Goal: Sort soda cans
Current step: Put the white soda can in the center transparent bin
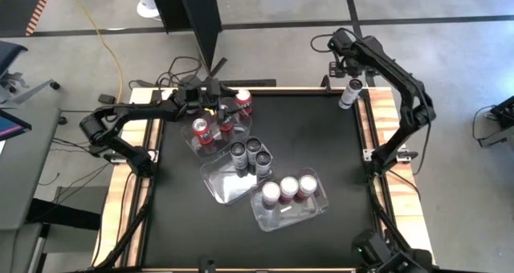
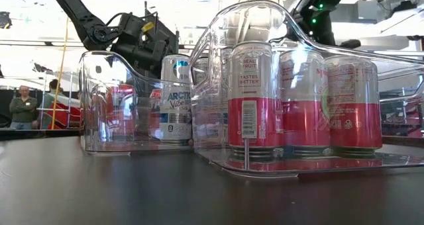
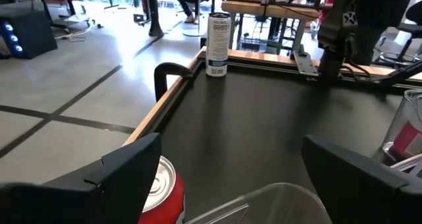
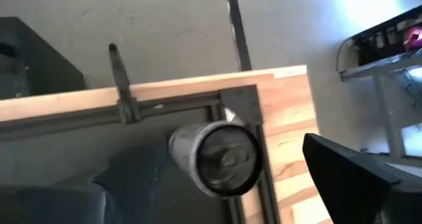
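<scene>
Pink cans [image 2: 305,99] sit sorted; my right gripper [image 1: 347,67], fingers apart and empty, hangs above the white can [image 1: 349,94], needing regrasp.

3 clear glossy plastic tubs [image 1: 227,189] sit mid-frame on a matt black table [image 1: 321,136] edged in pale wood; cans [image 2: 251,99] show shiny metal.

Three clear tubs [image 1: 227,185] on black table [image 1: 321,152]

Bright overhead daylight; glare on the clear tubs [image 2: 218,66] in the low view, background washed out; the right wrist view is blurred
</scene>
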`<state>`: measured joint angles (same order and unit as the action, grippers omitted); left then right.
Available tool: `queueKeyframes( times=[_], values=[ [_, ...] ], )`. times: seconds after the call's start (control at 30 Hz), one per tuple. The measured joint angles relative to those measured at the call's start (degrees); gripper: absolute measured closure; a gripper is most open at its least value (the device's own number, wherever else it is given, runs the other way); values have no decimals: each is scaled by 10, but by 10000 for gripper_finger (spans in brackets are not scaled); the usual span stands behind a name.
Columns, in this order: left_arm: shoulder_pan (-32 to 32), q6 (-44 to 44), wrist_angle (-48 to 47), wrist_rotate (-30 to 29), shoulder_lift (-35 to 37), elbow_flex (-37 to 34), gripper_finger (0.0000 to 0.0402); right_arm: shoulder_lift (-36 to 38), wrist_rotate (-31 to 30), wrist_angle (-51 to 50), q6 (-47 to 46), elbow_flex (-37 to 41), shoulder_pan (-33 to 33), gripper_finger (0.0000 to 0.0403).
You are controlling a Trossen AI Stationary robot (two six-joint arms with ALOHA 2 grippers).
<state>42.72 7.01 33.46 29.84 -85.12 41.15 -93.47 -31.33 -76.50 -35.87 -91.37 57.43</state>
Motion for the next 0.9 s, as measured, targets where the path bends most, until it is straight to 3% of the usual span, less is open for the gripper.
queueKeyframes(
  times=[0.3,0.9],
  values=[
    [0,0,-2,15,0,0,42,-30,39,4,-21,27,7,13],
    [0,5,-6,15,0,-1,42,-34,41,2,-75,58,11,13]
  ],
)
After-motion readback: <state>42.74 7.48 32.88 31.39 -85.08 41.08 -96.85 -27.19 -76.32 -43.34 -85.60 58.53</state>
